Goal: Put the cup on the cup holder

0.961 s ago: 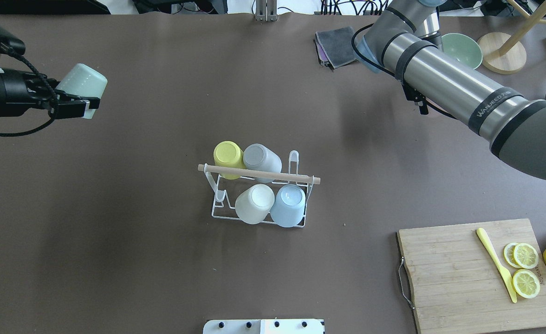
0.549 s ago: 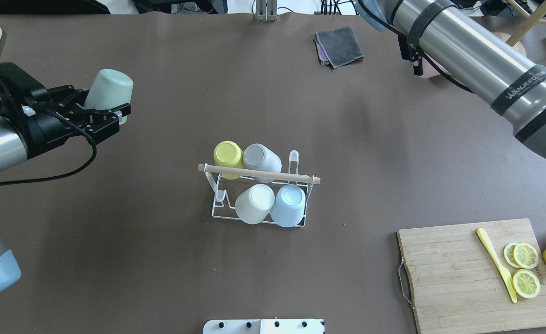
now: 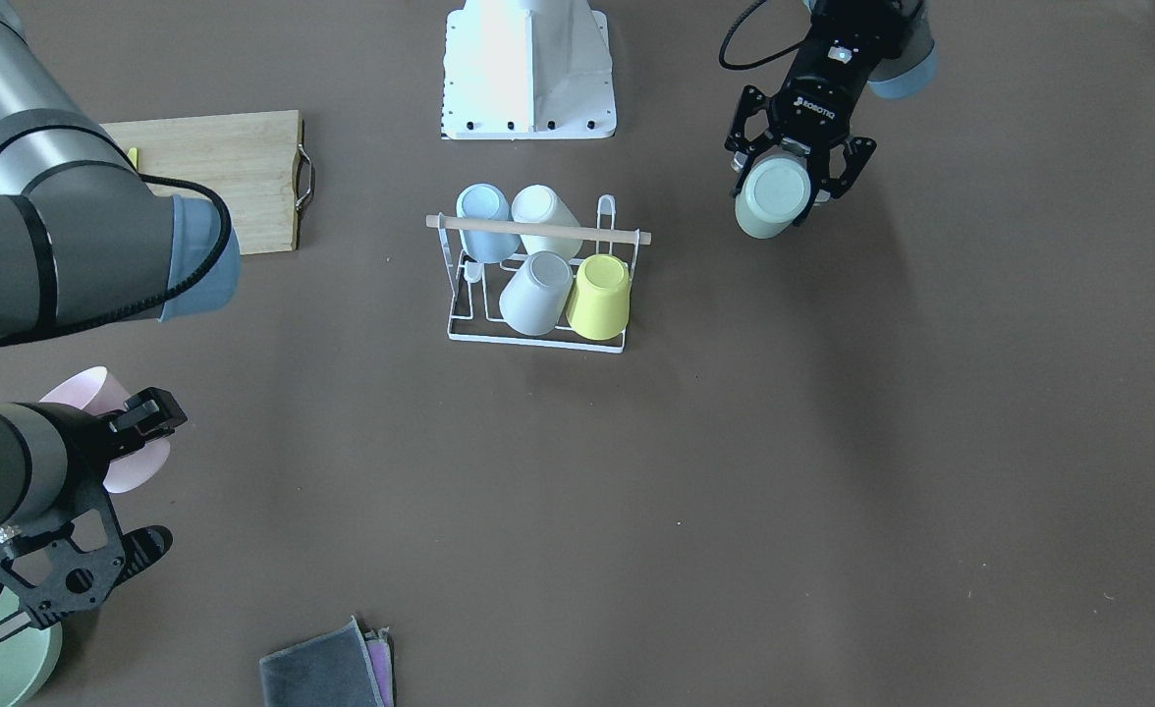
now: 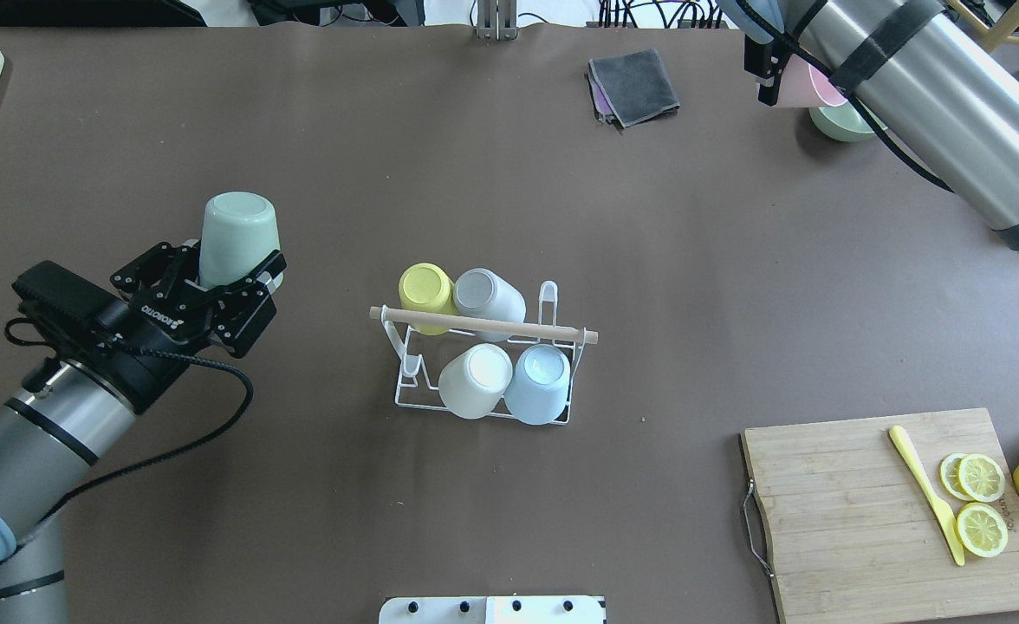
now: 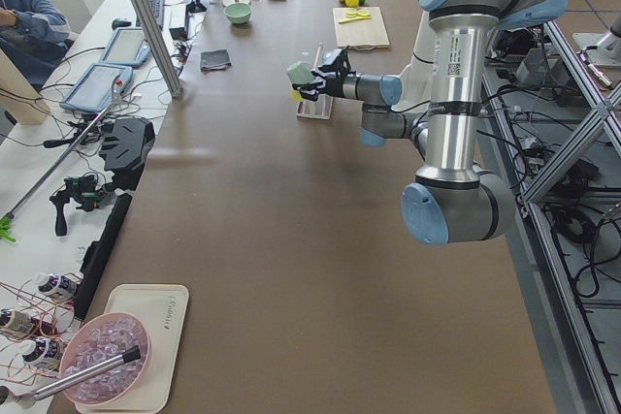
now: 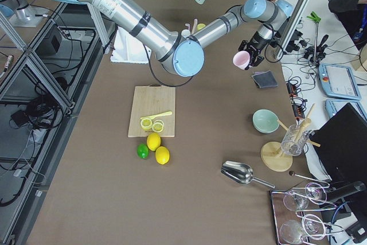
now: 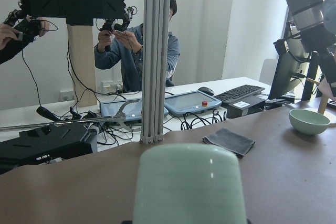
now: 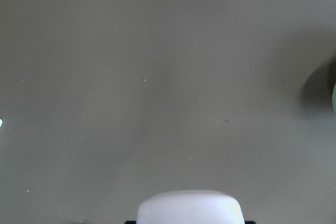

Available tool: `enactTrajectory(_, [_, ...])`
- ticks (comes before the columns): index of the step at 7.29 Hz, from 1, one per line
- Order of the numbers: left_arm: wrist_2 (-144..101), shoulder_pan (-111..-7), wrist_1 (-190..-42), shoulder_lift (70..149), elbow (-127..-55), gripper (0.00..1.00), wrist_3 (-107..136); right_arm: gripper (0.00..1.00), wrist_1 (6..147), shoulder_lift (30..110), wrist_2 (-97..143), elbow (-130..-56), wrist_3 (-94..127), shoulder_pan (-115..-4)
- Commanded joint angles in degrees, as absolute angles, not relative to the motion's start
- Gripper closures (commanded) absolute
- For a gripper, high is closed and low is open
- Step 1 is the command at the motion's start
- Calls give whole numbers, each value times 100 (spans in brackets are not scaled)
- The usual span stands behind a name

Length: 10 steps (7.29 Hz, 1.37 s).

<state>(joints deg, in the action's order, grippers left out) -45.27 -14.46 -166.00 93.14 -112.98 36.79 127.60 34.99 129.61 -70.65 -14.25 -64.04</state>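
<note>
Now, at middle left, a green cup is squeezed in the left gripper, likely for the rack's free prong, while a pink cup is squeezed in the right gripper.

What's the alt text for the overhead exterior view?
The left gripper holds a mint cup above the brown table, left of a white wire cup holder already carrying four inverted cups: yellow, grey, white, blue. The right arm enters top right with a pink cup; a cutting board with lemon slices sits lower right.
</note>
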Motion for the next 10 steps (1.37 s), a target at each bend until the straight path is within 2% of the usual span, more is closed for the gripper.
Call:
enactTrajectory(1, [-4166,-706,-16620,9692,-11303,65,3622,100,12079,4180,13095,-8353,-698,-6250])
enactTrajectory(2, [-4166,-442,-16533,9912,-11251,65,3586,100,11563,4497,13061,-8820,-312,-6084])
enactTrajectory(5, [-4017,-114,-16436,10353,-10794,64,3129,100,7841,5709,13000,-9018,1184,-5793])
enactTrajectory(10, [-3999,-385,-16383,10572,-10601,65,2822,100,4043,6231,11694,-8869,2835,-5004])
